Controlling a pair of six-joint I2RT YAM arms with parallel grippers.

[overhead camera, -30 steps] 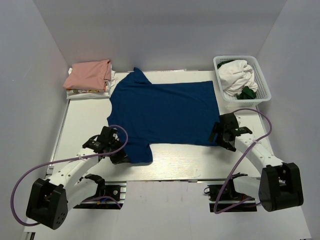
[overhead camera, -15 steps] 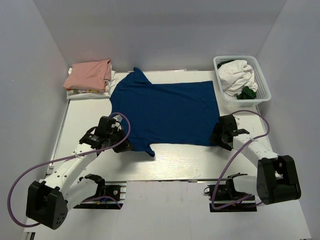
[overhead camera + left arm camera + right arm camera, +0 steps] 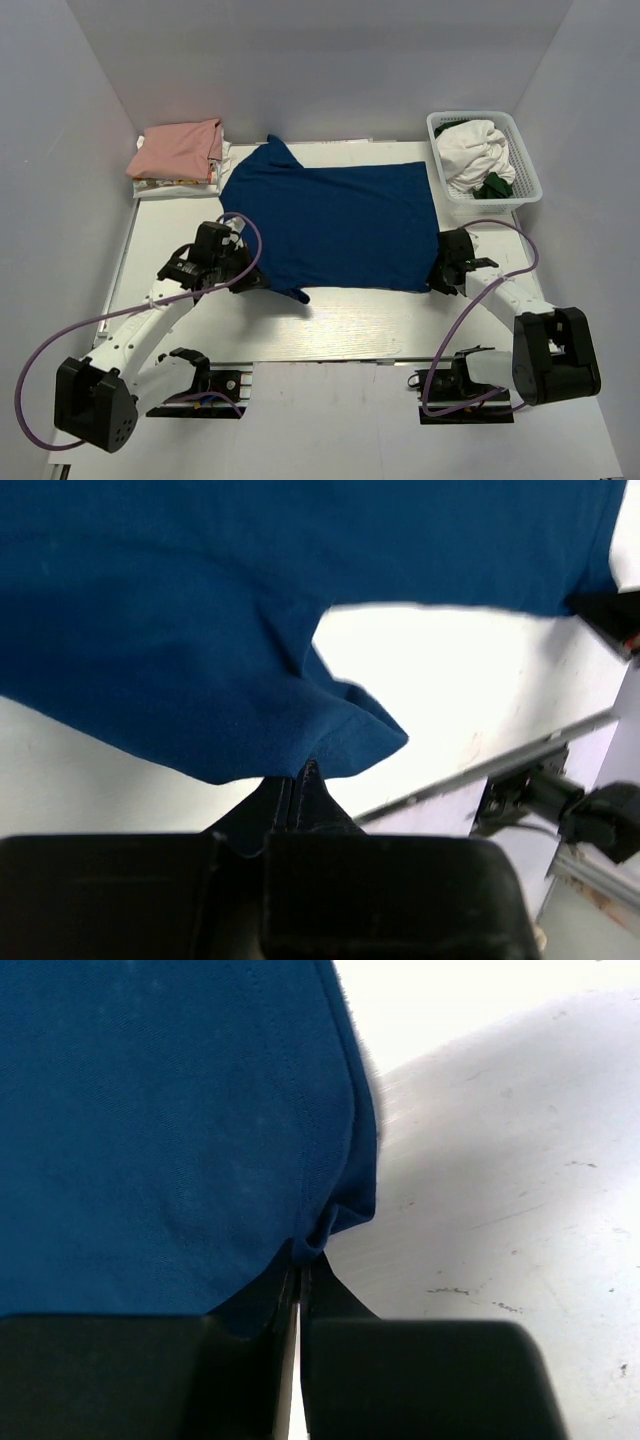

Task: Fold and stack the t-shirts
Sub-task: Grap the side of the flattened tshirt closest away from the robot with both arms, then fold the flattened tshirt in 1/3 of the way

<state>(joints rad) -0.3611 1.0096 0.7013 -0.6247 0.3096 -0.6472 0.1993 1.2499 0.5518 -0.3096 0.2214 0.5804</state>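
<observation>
A large dark blue t-shirt [image 3: 335, 220] lies spread flat across the middle of the table, back side up, no print showing. My left gripper [image 3: 250, 281] is shut on the near sleeve of the shirt [image 3: 300, 742], which bunches at its fingertips. At the shirt's near right hem corner [image 3: 340, 1215] my right gripper [image 3: 437, 272] is shut on the blue cloth. A folded salmon-pink t-shirt [image 3: 178, 148] rests on a small stack at the back left.
A white lattice basket [image 3: 524, 160] at the back right holds white and dark green cloth. Under the pink shirt lies a folded white garment [image 3: 170, 185]. Grey walls close in the table on three sides. Purple cables loop beside both arms.
My left gripper has carried the near sleeve up and inward, folding it toward the shirt's body. My right gripper went from open to shut on the hem corner.
</observation>
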